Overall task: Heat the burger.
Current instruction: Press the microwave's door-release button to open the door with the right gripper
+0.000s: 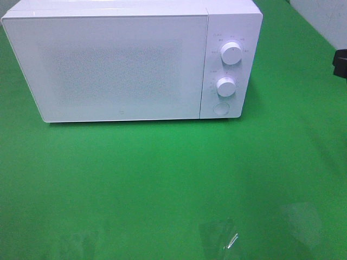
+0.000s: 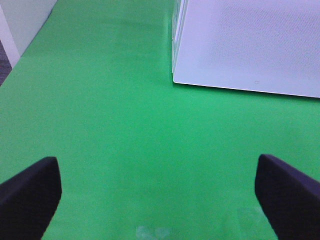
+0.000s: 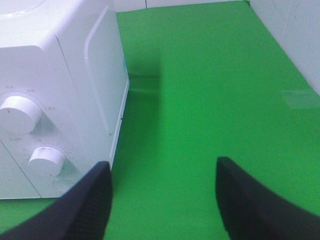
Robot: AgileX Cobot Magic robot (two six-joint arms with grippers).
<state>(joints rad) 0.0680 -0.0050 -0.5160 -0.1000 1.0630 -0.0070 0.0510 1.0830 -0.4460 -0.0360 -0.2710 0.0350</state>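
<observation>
Over on the green counter sits a white microwave with its door shut flat, and the panel next to the door has an upper dial, a lower dial and a round button under them. The left claw hangs low over bare green and points toward the microwave's front corner on the side away from the dials. Its two dark fingers are spread wide with nothing between them, so it's open. The right claw is off the dial side of the microwave, aimed along that side wall with both dials in sight. Its fingers are apart too, with only green between them, so it's open and holding nothing. One of those fingers overlaps the bottom corner of the panel in the wrist view, but I honestly can't tell if it's touching. In the high view there's a dark shape at the right edge, probably part of the right arm, but it's too cropped to be sure. As for the burger, no view shows it, so I can't say where it is.
</observation>
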